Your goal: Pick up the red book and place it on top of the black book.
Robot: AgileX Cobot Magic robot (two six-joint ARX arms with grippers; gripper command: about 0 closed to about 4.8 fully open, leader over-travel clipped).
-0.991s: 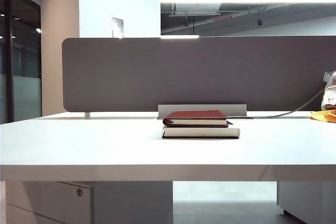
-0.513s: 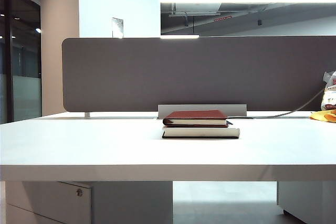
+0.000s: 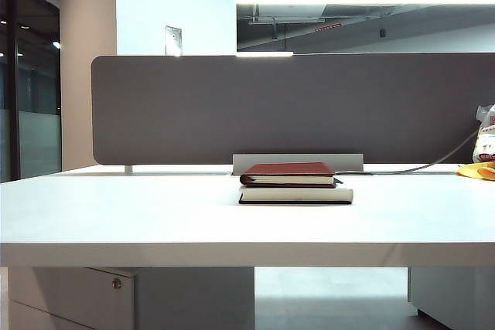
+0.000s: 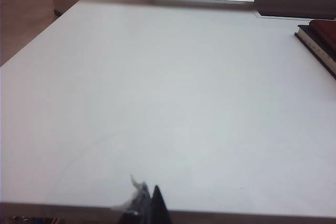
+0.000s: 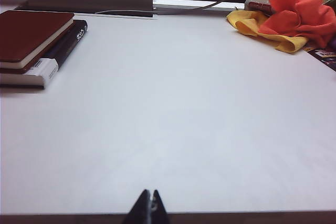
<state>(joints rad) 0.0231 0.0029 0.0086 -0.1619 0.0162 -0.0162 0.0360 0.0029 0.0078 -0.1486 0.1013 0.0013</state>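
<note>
While lying flat atop black book with thick white page edges, dark red leather-like notebook is sitting centre of exterior view, on white table, just before grey partition panel. Stack is showing at right edge of left wrist view, upper left of right wrist view. Orange and yellow cloths are bunching far right, well apart from stack. Left gripper is hanging closed, empty, over near table edge; right gripper likewise, tips pressed together.
</note>
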